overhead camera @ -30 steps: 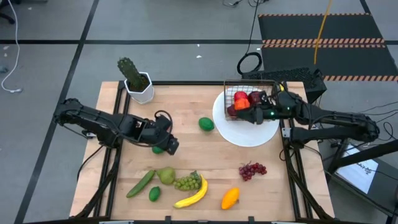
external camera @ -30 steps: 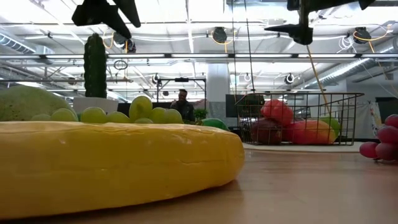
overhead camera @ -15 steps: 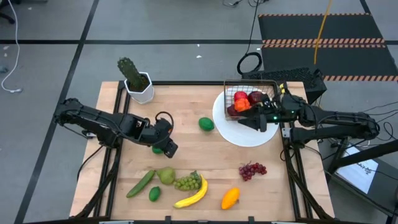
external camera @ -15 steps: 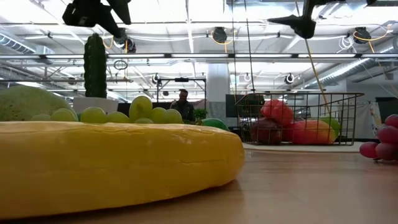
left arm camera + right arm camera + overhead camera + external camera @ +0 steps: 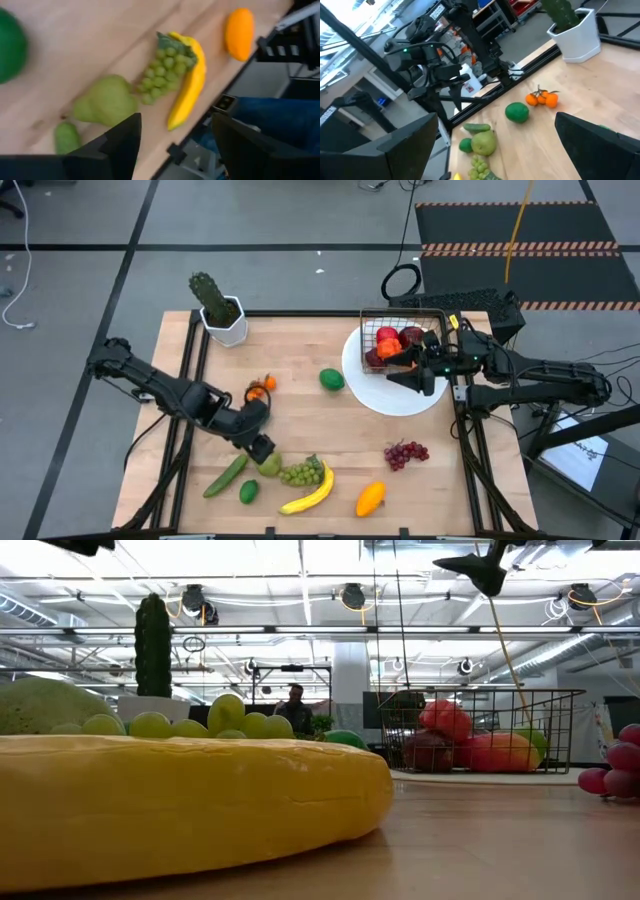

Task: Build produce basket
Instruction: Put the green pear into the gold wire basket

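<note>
Left gripper [image 5: 262, 450] is moving toward the pear [image 5: 268, 464], still high above the table, fingers parted with nothing between them. I read this as the reach for the next piece of produce.

To do it well, I would centre the pear's fat lower half between the fingers before coming down, since the narrow neck would likely slip. The green grapes [image 5: 303, 473] and banana [image 5: 312, 492] lie just beyond the pear, and the cucumber [image 5: 226, 476] and a small lime [image 5: 248, 492] just to its other side. So the descent should be straight, with the fingers no wider than needed, or a neighbour gets nudged. The pear looks like smooth plastic, so I would close firmly and lift clear before swinging across.

The basket [image 5: 400, 311] stands well away from this gripper, across the table at the far corner, on a white plate [image 5: 400, 400]. It already holds red apples and an orange-coloured fruit.

My right gripper [image 5: 412, 375] waits over that plate, right beside the basket, wide apart and empty. I would want it moved away before the left arm comes over.

Also loose are a larger lime [image 5: 331, 379], small oranges [image 5: 260, 387], purple grapes [image 5: 405, 452] and a mango [image 5: 370, 498].

I can read no brand, label or writing.
</note>
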`<action>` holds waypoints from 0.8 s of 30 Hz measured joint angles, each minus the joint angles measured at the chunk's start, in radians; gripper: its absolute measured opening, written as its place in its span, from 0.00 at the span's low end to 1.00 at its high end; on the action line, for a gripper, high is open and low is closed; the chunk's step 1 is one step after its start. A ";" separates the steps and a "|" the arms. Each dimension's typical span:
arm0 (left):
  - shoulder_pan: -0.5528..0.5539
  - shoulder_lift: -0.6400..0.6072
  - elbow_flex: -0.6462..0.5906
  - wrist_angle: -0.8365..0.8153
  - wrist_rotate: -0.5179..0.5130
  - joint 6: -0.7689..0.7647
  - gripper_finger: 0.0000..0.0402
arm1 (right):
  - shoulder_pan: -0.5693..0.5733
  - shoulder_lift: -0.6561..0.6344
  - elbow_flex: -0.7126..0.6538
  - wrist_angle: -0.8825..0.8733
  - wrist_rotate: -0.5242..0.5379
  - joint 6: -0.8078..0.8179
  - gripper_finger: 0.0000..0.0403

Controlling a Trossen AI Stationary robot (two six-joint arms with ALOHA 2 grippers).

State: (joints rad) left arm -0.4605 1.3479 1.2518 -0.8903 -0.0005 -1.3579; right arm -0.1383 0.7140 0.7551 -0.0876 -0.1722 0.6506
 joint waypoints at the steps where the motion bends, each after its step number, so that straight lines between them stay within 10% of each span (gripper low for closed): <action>1: -0.014 0.001 0.000 0.015 -0.007 -0.005 0.61 | 0.000 0.000 0.000 0.000 -0.015 0.003 0.98; 24: -0.137 0.248 0.000 0.095 -0.048 0.385 0.64 | 0.000 0.000 0.000 -0.014 -0.230 -0.038 0.98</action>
State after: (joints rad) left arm -0.5980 1.5959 1.2518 -0.7956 -0.0483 -0.9733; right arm -0.1383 0.7139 0.7551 -0.1021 -0.4023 0.6128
